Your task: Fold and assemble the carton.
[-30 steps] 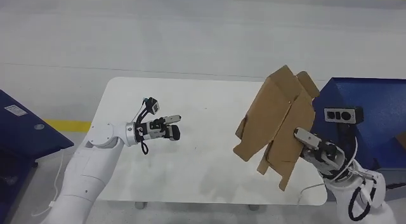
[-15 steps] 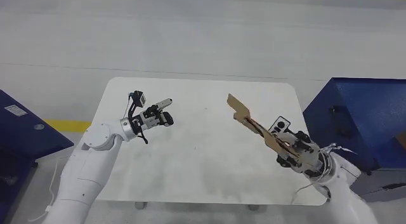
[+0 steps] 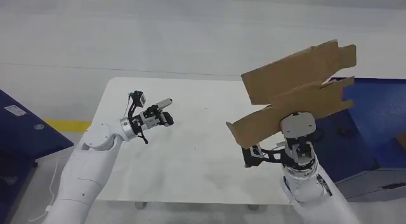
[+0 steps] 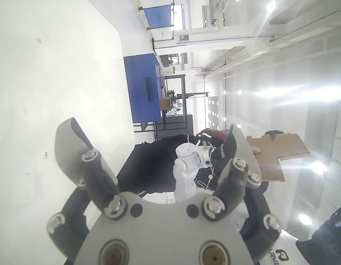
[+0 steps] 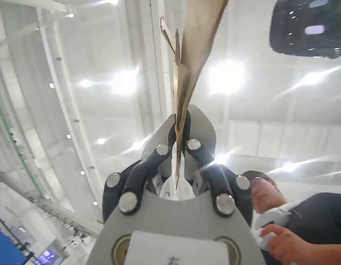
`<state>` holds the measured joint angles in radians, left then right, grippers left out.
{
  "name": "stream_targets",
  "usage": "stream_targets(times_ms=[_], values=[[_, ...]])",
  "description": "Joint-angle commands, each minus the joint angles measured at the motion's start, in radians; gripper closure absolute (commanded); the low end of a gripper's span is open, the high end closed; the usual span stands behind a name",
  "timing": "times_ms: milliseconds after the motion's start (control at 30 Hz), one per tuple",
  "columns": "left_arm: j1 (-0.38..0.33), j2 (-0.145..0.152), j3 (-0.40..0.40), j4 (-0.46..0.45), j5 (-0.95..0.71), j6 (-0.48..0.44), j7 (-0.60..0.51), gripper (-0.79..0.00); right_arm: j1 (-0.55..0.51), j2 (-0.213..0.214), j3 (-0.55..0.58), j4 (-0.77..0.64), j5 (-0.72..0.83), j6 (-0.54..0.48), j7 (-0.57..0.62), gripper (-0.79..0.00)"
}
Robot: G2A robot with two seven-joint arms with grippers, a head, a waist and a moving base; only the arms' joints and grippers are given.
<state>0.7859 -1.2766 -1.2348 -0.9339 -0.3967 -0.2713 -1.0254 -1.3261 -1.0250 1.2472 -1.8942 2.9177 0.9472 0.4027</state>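
A flat brown carton (image 3: 292,94) with notched flaps is held up in the air above the right side of the white table (image 3: 190,167). My right gripper (image 5: 181,124) is shut on the carton's lower edge (image 5: 184,84), seen edge-on in the right wrist view. In the top view that gripper (image 3: 293,121) sits under the cardboard. My left gripper (image 3: 166,103) hovers over the table's left part, open and with nothing between its fingers (image 4: 73,136). Far off in the left wrist view, the carton (image 4: 278,153) appears beside the right arm.
A blue cabinet (image 3: 371,129) stands just right of the table, partly behind the carton. Another blue unit (image 3: 22,132) is at the left. A person (image 5: 294,216) is seen behind the right arm.
The right arm has swung the carton up from a low, edge-on tilt over the table to a raised, broad-face position. The left arm has stayed in place over the last half second.
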Motion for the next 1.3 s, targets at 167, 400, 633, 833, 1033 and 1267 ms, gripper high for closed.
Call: stream_targets(times_ms=[167,400,633,833,1033,1267], values=[[0.0,0.0,0.0,0.0,0.0,0.0,0.0,-0.785,0.018,0.003,0.01,-0.01,0.08,-0.038,-0.171,0.0],[0.0,0.0,0.0,0.0,0.0,0.0,0.0,-0.785,0.021,-0.013,0.091,-0.001,-0.192,-0.084,-0.092,0.0],[0.0,0.0,0.0,0.0,0.0,0.0,0.0,-0.785,0.035,-0.035,0.217,0.005,-1.001,-0.386,0.294,0.0],[0.0,0.0,0.0,0.0,0.0,0.0,0.0,-0.785,0.049,-0.033,0.256,0.012,-1.544,-0.732,0.541,0.0],[0.0,0.0,0.0,0.0,0.0,0.0,0.0,-0.785,0.026,-0.032,0.259,-0.07,-1.877,-0.989,0.659,0.0],[0.0,0.0,0.0,0.0,0.0,0.0,0.0,-0.785,-0.014,-0.034,0.255,-0.184,-2.233,-1.265,0.636,0.0]])
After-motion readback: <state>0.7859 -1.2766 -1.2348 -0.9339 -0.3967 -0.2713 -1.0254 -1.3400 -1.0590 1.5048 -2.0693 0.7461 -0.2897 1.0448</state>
